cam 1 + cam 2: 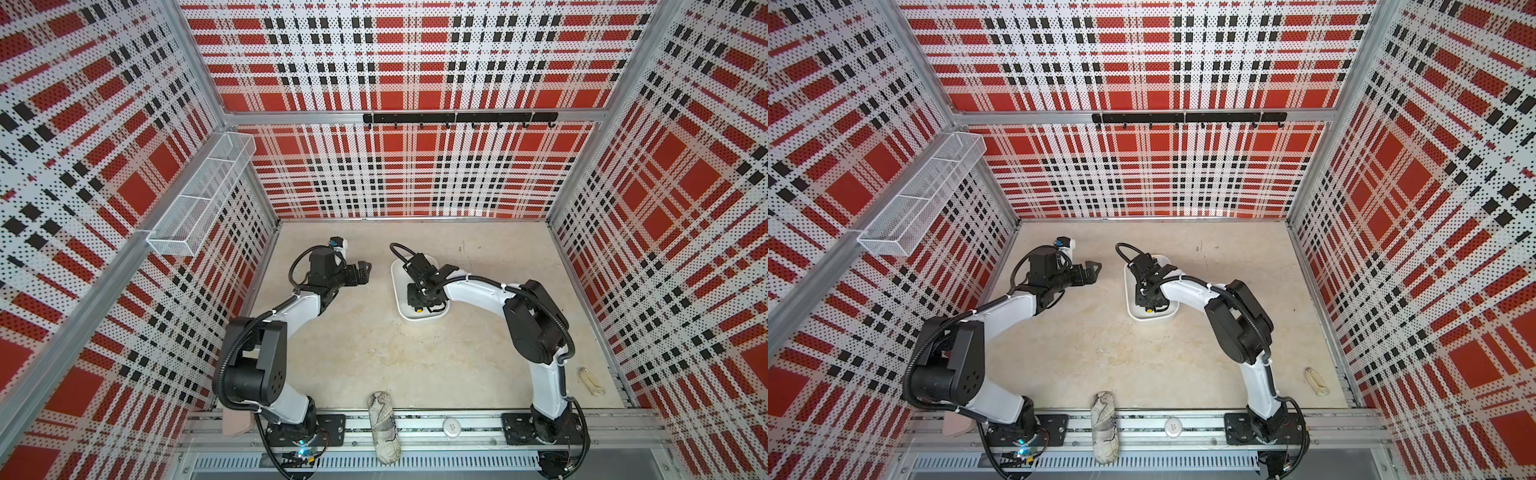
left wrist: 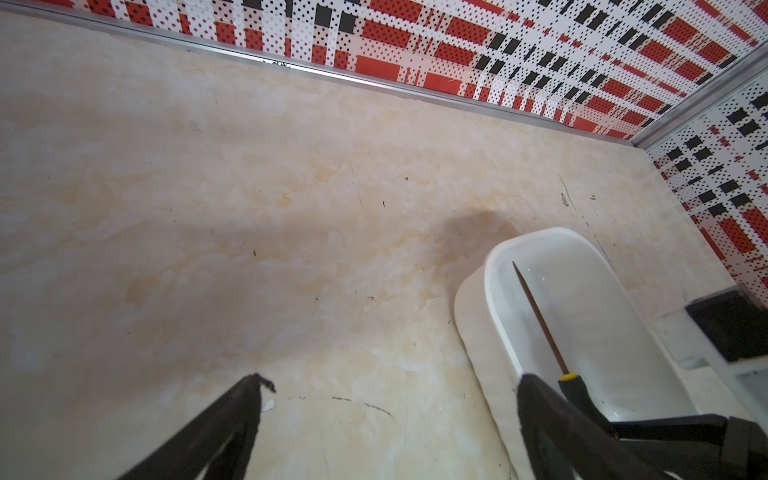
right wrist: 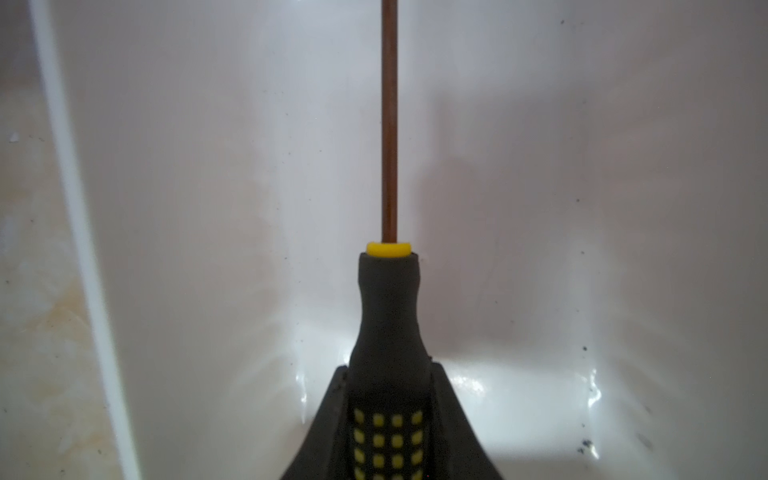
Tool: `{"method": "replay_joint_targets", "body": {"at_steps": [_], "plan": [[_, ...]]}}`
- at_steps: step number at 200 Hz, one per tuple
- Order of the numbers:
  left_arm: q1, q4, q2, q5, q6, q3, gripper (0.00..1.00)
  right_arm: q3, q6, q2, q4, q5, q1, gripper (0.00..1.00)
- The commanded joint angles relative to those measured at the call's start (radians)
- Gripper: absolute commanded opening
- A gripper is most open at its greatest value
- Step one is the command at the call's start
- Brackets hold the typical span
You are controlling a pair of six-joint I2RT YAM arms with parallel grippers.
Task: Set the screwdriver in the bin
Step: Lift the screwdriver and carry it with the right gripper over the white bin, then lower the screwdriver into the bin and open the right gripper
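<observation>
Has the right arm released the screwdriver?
No: in the right wrist view the jaws clamp the screwdriver by its handle, shaft over the bin floor.

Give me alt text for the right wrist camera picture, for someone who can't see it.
The right gripper clamps a screwdriver by its black, yellow-dotted handle, its thin shaft pointing away over the white bin. Beige table shows beside the bin's rim.
</observation>
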Motion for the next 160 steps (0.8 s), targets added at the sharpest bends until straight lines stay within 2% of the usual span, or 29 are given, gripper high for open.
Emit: {"method": "replay_joint_targets", "body": {"at_steps": [1, 29, 64, 92, 120, 150, 160], "plan": [[0.005, -0.011, -0.01, -0.012, 0.014, 0.005, 0.98, 0.016, 0.016, 0.027, -0.003, 0.024, 0.007, 0.01], [0.004, -0.01, -0.01, -0.01, 0.015, 0.004, 0.98, 0.016, 0.013, 0.042, -0.001, 0.026, 0.006, 0.11], [0.005, -0.01, -0.009, -0.016, 0.018, 0.005, 0.98, 0.025, 0.011, 0.058, -0.001, 0.021, 0.007, 0.33], [0.005, -0.016, -0.019, -0.036, 0.022, -0.001, 0.98, 0.049, 0.002, 0.047, -0.041, 0.037, 0.008, 0.44], [0.009, -0.022, -0.045, -0.091, 0.024, -0.007, 0.98, 0.059, -0.022, -0.021, -0.083, 0.095, 0.01, 0.51], [0.025, -0.005, -0.122, -0.179, 0.024, -0.031, 0.98, 0.044, -0.128, -0.141, -0.094, 0.11, 0.007, 0.56], [0.039, 0.01, -0.157, -0.178, 0.021, -0.041, 0.98, 0.03, -0.165, -0.197, -0.101, 0.126, 0.002, 0.56]]}}
